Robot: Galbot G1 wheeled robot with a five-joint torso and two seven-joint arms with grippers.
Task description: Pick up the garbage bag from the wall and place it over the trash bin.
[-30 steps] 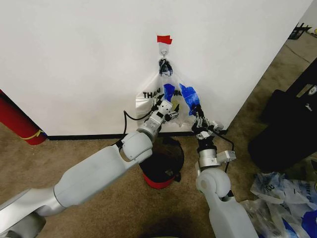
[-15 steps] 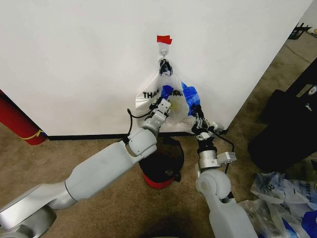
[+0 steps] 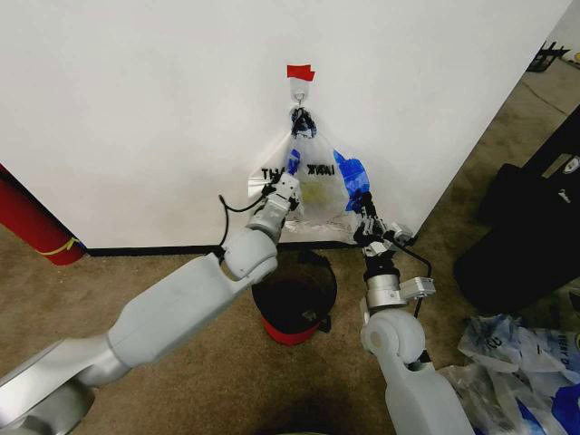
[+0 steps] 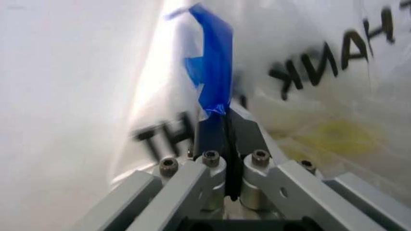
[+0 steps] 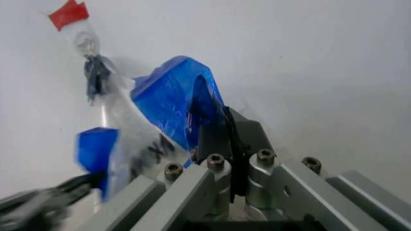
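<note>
Garbage bag (image 3: 317,186) hangs against the wall (image 3: 145,109), its dark handles bunched on a small hook (image 3: 299,93) just below a strip of red tape (image 3: 300,72). It is thin and see-through, with blue patches near each side edge, and dark lettering and a yellowish blotch show through the plastic. Its lower part is drawn out to both sides, so the plastic spreads wide beneath the hook.

On the bag's left edge, the left pincer (image 3: 279,189) is clenched on the plastic; in the left wrist view the two fingers (image 4: 247,132) stand pressed together with a fold of blue patch and clear film rising out from between them (image 4: 226,120). On the bag's right edge, the right pincer (image 3: 366,205) is likewise clamped on it: the right wrist view shows its fingers (image 5: 244,132) closed on a crumpled blue patch (image 5: 176,98), with the hook (image 5: 86,43), the handles and the red tape (image 5: 69,13) farther off along the wall.

Below the bag, on the brown carpet (image 3: 163,362) near the black baseboard (image 3: 145,250), stands the trash bin (image 3: 294,308), a round black mesh basket with a red base, partly hidden by the left arm, which crosses in front of it. It sits between the two forearms.

A large red cylinder (image 3: 32,227) leans at the wall far to the left. At the lower right lies a heap of white-and-blue plastic bags (image 3: 521,362), and a black case (image 3: 521,227) stands beyond it.
</note>
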